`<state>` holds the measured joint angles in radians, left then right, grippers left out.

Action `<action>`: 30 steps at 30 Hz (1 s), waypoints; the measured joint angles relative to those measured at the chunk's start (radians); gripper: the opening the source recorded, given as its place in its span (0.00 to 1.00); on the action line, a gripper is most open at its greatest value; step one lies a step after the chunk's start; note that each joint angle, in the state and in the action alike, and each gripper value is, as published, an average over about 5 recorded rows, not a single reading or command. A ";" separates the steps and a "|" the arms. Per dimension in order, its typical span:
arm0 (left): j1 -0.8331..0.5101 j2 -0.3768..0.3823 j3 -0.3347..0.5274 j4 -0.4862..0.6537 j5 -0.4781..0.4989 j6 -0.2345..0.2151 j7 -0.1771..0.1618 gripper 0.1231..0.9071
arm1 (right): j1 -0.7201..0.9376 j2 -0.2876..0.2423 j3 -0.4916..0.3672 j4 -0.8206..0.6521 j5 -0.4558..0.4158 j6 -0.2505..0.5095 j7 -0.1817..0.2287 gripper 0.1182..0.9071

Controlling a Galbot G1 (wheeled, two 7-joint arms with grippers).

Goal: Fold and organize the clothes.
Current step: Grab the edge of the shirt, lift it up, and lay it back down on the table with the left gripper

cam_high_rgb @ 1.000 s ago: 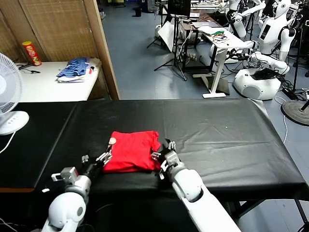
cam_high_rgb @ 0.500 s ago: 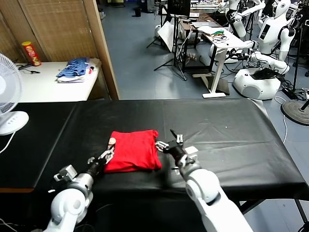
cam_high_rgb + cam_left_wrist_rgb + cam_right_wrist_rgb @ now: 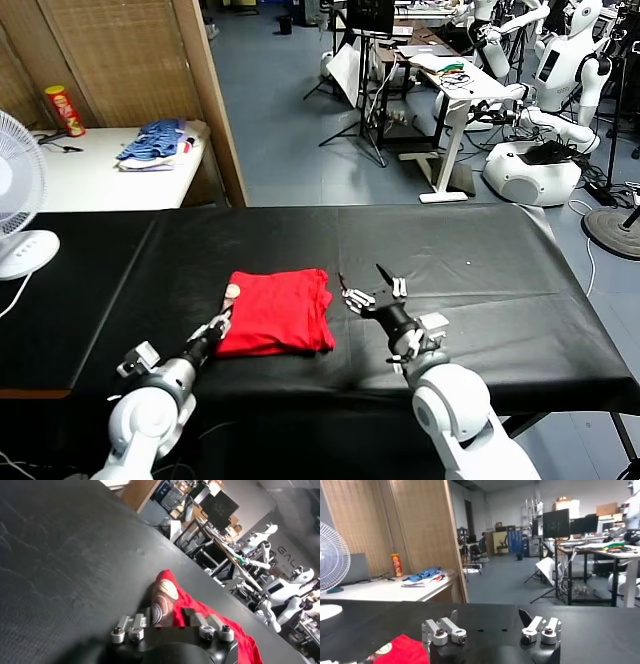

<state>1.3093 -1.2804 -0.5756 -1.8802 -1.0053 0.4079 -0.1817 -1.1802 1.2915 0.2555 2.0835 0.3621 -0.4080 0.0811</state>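
Head view: the folded red T-shirt (image 3: 275,312) lies mid-counter (image 3: 480,270); left gripper (image 3: 213,331) fingers pinch its near-left edge, right gripper (image 3: 372,290) spread wide beside it. Drag slowly, keeping folds.

The head view looks down over the black table (image 3: 480,290); both wrist views skim low along it, sharing the red T-shirt (image 3: 200,610).

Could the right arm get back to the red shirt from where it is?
Probably yes. The right gripper hangs open just beside the shirt, with only bare black table between them. The left gripper is at the shirt's opposite edge, out of its way.
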 joint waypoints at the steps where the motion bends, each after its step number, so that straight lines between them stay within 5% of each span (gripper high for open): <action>1: -0.001 0.003 0.000 -0.003 0.021 0.003 -0.003 0.06 | -0.005 0.003 0.003 0.003 -0.007 -0.004 0.003 0.86; 9: 0.009 0.064 -0.018 -0.029 0.248 0.056 -0.009 0.02 | -0.065 0.025 0.043 0.025 -0.090 -0.065 0.051 0.86; 19: 0.068 0.282 -0.110 -0.040 0.505 0.018 0.073 0.02 | -0.120 0.040 0.068 0.028 -0.130 -0.079 0.059 0.86; 25: 0.100 0.431 -0.194 -0.058 0.643 0.013 0.067 0.02 | -0.120 0.043 0.064 0.021 -0.129 -0.079 0.059 0.86; 30: 0.126 0.460 -0.208 -0.115 0.791 0.013 0.065 0.02 | -0.128 0.043 0.068 0.020 -0.128 -0.079 0.056 0.86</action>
<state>1.4355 -0.8206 -0.7837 -1.9953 -0.2142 0.4205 -0.1171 -1.3084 1.3342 0.3236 2.1032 0.2336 -0.4872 0.1374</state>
